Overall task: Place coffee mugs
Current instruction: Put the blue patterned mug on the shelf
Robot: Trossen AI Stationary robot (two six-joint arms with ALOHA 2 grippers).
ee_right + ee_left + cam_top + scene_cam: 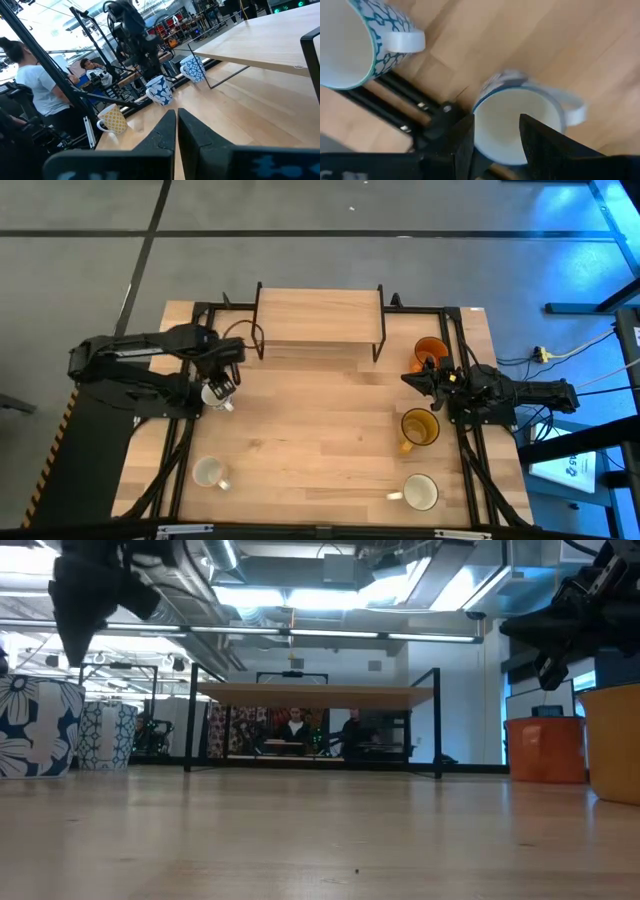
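My left gripper (226, 383) is open and hovers over a white mug with blue flowers (500, 107), which stands upright on the table at the left (214, 394). Seen from above, one finger is over its hollow and one beside its rim. A teal-patterned mug (350, 40) stands just behind it. A cream mug (208, 472) stands near the left front. My right gripper (408, 377) is shut and empty, between the orange mug (430, 350) and the amber mug (418, 426). A white mug (420, 492) stands at the right front.
A wooden shelf on a black wire frame (320, 315) stands at the far middle of the table. Black rails (180, 440) run along both table sides. People show in the room beyond the table's left side (35, 85). Bare wood lies in the table's middle.
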